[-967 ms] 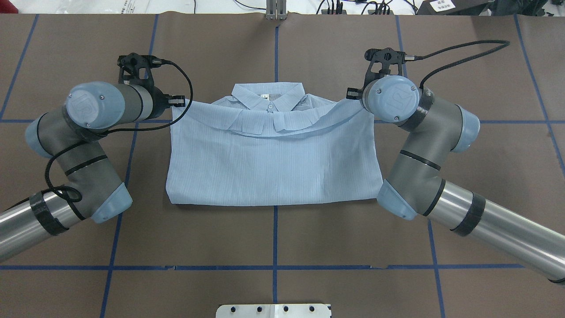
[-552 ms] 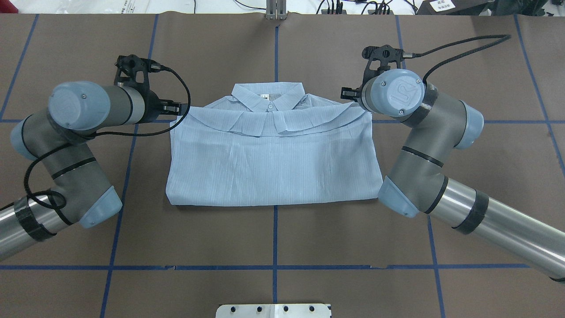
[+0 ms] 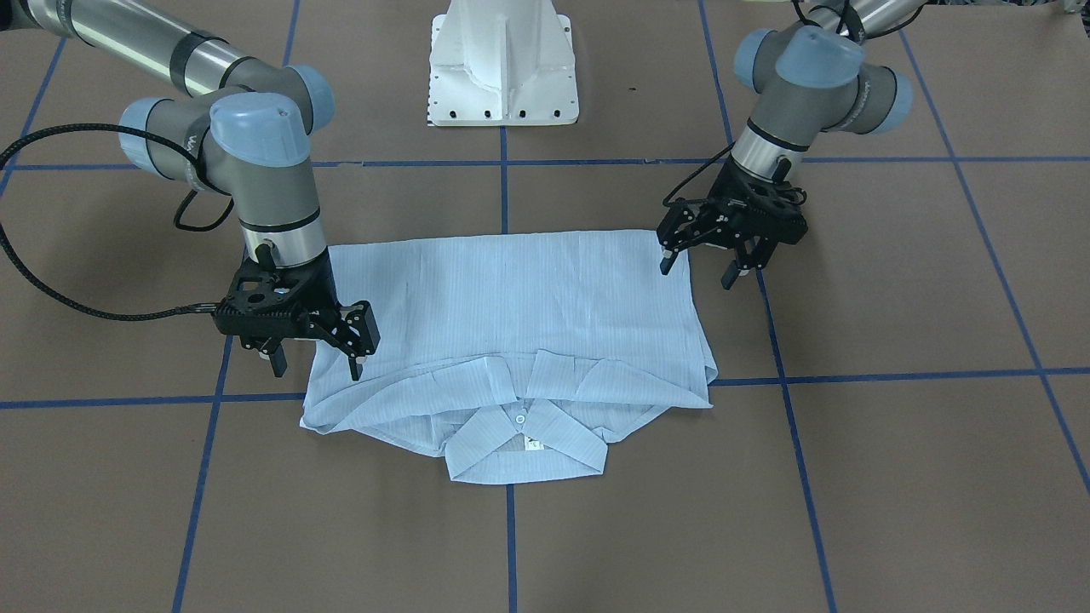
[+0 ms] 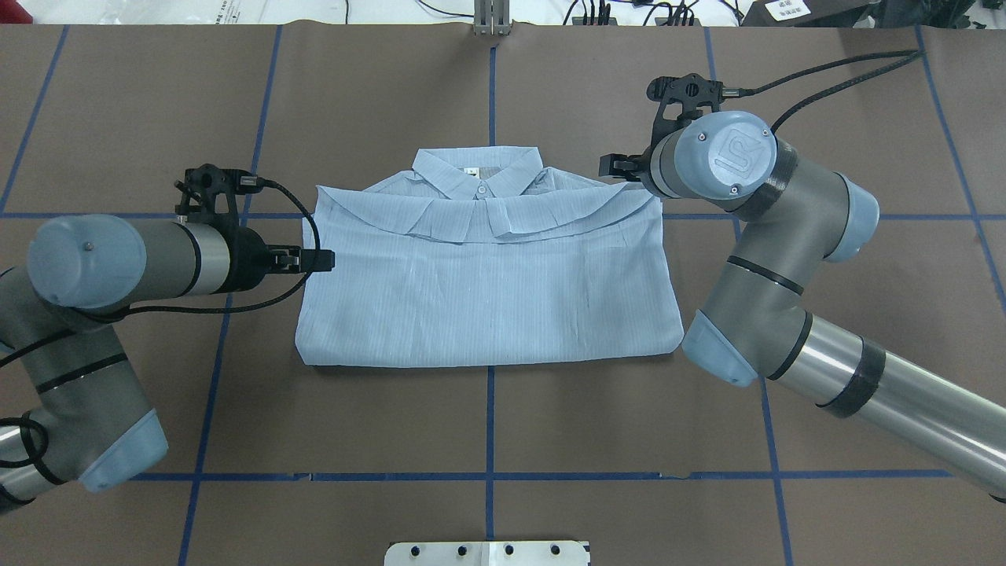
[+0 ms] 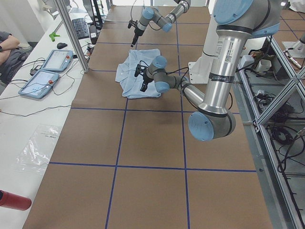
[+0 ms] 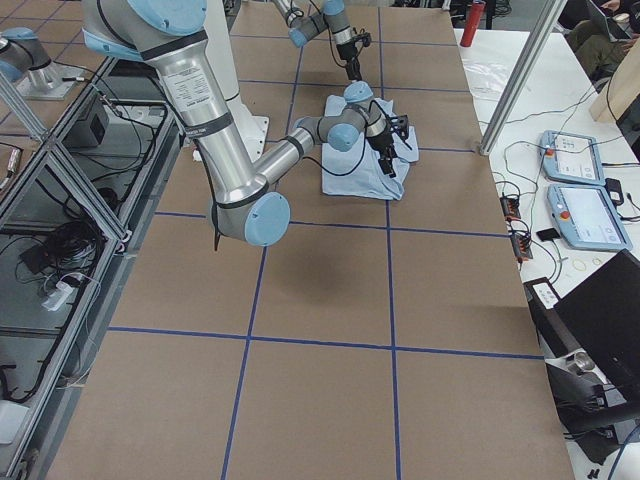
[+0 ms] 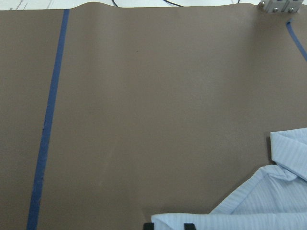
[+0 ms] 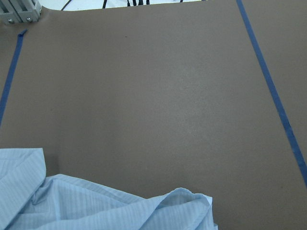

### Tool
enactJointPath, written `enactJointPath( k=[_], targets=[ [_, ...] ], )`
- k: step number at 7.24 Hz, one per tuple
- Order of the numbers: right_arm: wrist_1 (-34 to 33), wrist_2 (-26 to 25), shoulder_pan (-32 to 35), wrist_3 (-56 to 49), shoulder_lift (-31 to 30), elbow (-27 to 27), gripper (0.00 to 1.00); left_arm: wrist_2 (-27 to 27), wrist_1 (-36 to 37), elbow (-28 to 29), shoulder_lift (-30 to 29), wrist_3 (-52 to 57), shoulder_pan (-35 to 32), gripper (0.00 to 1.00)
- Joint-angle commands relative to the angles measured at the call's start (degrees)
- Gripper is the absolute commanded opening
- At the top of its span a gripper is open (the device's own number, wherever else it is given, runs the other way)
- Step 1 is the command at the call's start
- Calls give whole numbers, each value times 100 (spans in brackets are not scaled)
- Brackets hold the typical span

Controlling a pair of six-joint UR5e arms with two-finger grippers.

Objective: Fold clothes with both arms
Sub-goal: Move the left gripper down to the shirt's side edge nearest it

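Observation:
The pale-blue striped shirt [image 4: 487,291] lies folded into a flat rectangle on the brown table, its collar [image 4: 478,174] on the far side from the robot. My left gripper [image 3: 698,271] hangs open and empty just over the shirt's left edge, near the folded bottom corner. In the overhead view the left gripper [image 4: 316,259] sits halfway along that edge. My right gripper [image 3: 317,368] is open and empty above the shirt's right shoulder corner, and the right gripper [image 4: 616,167] shows there from overhead too. Each wrist view shows a strip of shirt [image 7: 268,208] [image 8: 96,206] low in frame.
The white pedestal base [image 3: 502,68] stands on the robot's side of the shirt. Blue tape lines [image 4: 490,424] grid the brown table cover. Beyond the table's far edge, two teach pendants [image 5: 47,71] lie on a white side bench, and a person's arm [image 5: 7,45] shows beside them.
Both grippers have let go of the shoulder corners and the top fold now lies flat. The left gripper has slid back along the shirt's left edge toward the robot. The right gripper drew slightly away.

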Motion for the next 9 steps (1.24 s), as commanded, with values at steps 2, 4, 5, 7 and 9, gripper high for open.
enactJointPath(
  k=[2, 4, 5, 7, 9],
  targets=[
    [0, -12, -3, 13, -23, 57, 100, 643, -250, -1, 335, -955, 822, 87],
    [0, -21, -11, 5, -23, 66, 100, 663, -215, 78, 335, -1002, 920, 72],
    [0, -21, -11, 5, -31, 66, 100, 663, -215, 87, 335, -1002, 990, 71],
    [0, -21, -11, 5, -23, 66, 100, 654, -215, 79, 326, -1011, 1078, 50],
    [0, -21, -11, 5, -23, 75, 100, 663, -215, 61, 326, -1011, 1157, 0]
  ],
)
